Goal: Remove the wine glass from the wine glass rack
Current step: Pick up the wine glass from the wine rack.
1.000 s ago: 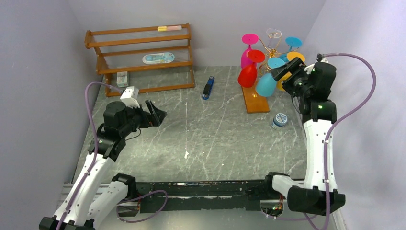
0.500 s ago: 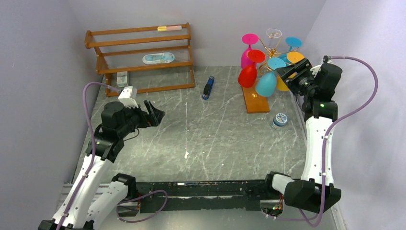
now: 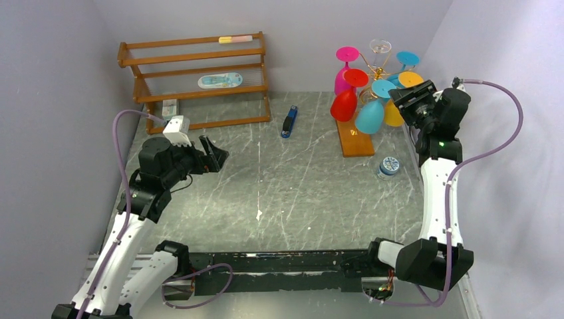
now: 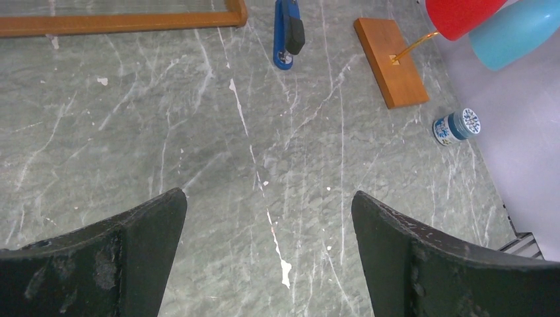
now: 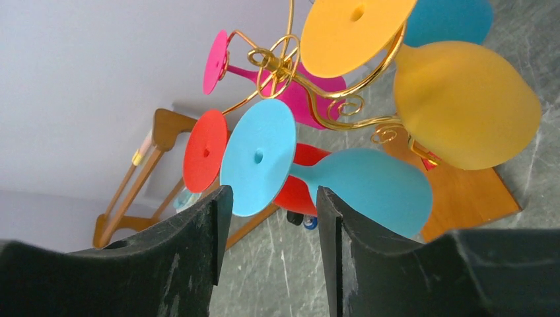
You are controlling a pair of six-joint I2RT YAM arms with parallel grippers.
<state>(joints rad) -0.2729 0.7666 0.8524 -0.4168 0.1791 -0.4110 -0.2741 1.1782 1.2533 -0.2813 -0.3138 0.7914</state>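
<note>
Far right corner of the grey marbled table (image 3: 279, 193): wine glass rack (image 3: 355, 139), gold wire on an orange-brown wooden base, hung with coloured glasses, bowls down. Raised just beside it on the right, right gripper (image 3: 401, 100), fingers parted and closing, nothing between them yet, tips level with the hanging stems. Through the wrist camera, round foot of the light blue wine glass (image 5: 257, 156) just beyond the gap between the fingers, on its gold scroll arm, bowl slanting down to the right; contact with either finger impossible to tell. Yellow glass (image 5: 462, 105) close on the right, red glass (image 5: 205, 150) and pink glass (image 5: 214, 61) on the left. On the table near the rack's base, a small blue-and-white jar (image 3: 388, 166); farther left, a blue stapler (image 3: 288, 121). Against the far wall on the left, a brown slatted shelf (image 3: 193, 80). Near left, left gripper (image 3: 214, 154) held above the table, fingers spread wide, nothing between them.
</note>
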